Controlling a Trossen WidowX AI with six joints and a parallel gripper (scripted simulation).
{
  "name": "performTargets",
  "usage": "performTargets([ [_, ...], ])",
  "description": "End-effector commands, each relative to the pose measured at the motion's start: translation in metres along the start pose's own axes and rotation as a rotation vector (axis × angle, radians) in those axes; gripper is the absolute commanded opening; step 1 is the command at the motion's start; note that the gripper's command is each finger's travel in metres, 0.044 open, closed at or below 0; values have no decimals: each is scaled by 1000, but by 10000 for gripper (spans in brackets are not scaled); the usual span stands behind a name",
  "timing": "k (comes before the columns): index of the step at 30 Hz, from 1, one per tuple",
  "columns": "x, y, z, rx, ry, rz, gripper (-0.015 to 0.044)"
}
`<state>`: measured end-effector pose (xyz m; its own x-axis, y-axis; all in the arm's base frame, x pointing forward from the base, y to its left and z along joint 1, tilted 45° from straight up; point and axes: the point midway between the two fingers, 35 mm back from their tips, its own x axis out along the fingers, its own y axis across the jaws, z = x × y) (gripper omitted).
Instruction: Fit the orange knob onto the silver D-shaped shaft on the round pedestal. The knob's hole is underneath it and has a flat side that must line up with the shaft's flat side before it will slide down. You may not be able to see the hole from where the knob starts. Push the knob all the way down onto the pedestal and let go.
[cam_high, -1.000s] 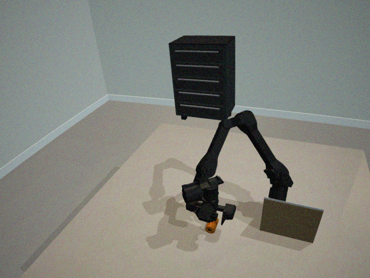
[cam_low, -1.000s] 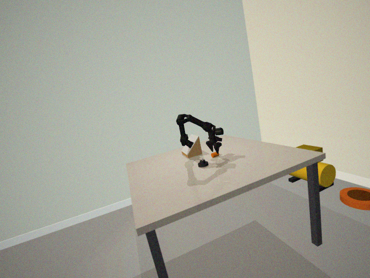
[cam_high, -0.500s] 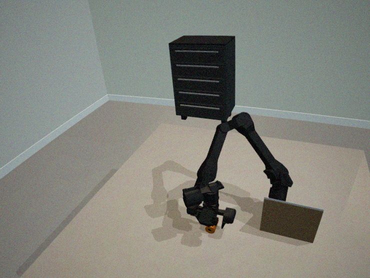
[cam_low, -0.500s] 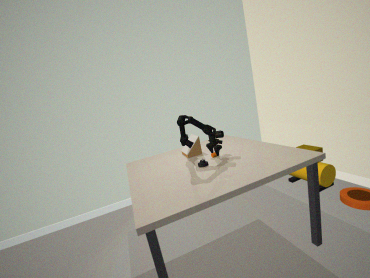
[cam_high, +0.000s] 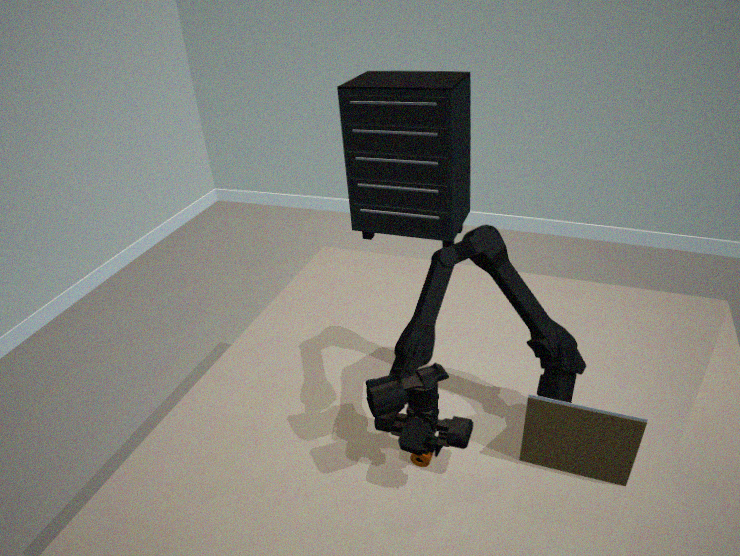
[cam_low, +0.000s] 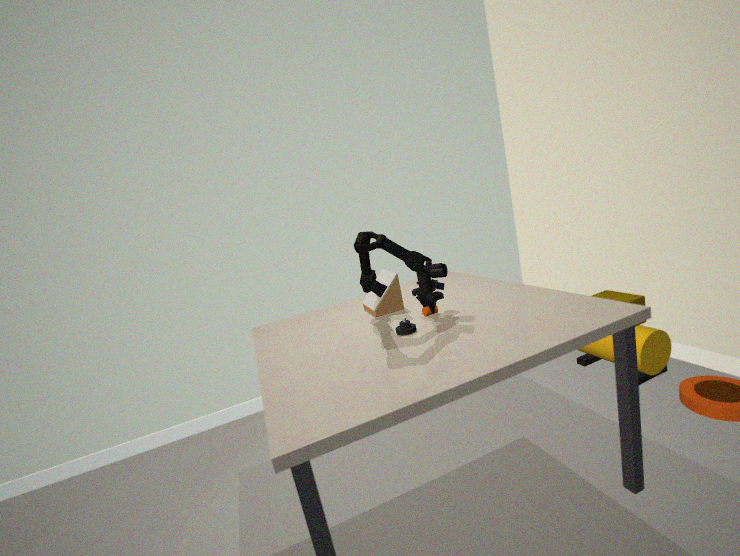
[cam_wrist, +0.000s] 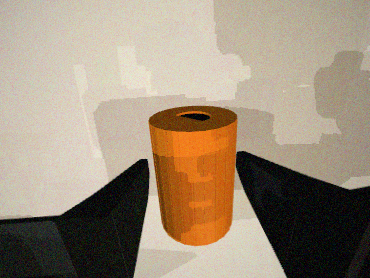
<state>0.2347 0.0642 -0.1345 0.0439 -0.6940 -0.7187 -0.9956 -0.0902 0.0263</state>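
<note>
The orange knob (cam_high: 421, 459) (cam_low: 427, 311) (cam_wrist: 194, 185) lies on its side on the table. The dark hole in its end face, with a straight edge, shows in the wrist view. My gripper (cam_high: 423, 452) (cam_low: 430, 308) (cam_wrist: 192, 162) points down over the knob, one finger on each side. The fingers are partly open and very near the knob's sides, with a thin gap at the left finger. The round dark pedestal (cam_low: 406, 328) stands upright beside the knob in the exterior view, with the small shaft on top. The shaft's flat side cannot be made out. The arm hides the pedestal in the top view.
An upright brown panel (cam_high: 582, 441) stands near the arm's base; from the exterior view it is a wedge-shaped block (cam_low: 391, 298). The table's front edge (cam_low: 454, 394) shows in the exterior view. A dark drawer cabinet (cam_high: 397, 161) stands beyond the table.
</note>
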Motion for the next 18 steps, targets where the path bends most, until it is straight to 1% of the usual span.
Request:
performTargets([
  [1, 1, 0, 0, -2, 2, -1, 240],
  [10, 1, 0, 0, -2, 2, -1, 180],
  [14, 0, 0, 0, -2, 2, -1, 179],
  [18, -10, 0, 0, -2, 2, -1, 179],
])
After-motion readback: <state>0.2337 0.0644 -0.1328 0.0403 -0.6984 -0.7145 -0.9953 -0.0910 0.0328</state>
